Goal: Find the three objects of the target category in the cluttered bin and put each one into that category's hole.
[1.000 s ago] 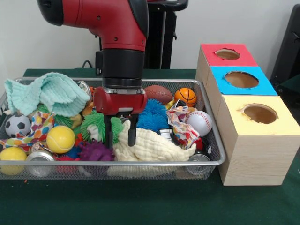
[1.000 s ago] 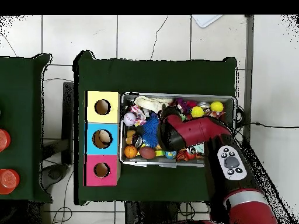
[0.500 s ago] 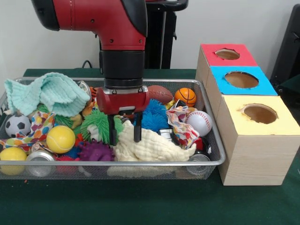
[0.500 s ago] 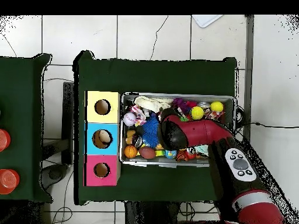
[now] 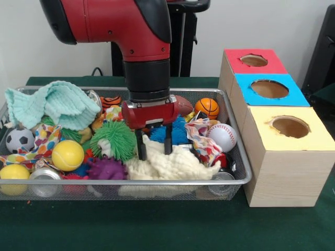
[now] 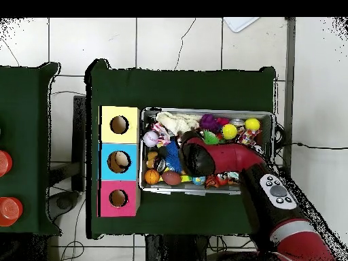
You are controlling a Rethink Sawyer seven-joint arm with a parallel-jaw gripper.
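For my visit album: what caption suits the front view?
Red robot arm's open gripper reaches into a wire bin of toys, over a cream cloth, beside three holed boxes.

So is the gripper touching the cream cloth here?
Touching. In the front view the open gripper has both fingertips planted on the cream cloth, its folds bunched up around them with no gap showing. The overhead view hides this under the arm.

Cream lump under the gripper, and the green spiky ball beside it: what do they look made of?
The cream lump looks like soft cloth, probably waffle-weave cotton: matte, bumpy, crumpled in folds. The green spiky ball looks like soft rubber or silicone: dense thin strands, slightly glossy. The gripper hangs open, its fingers straddling the cloth's raised tip.
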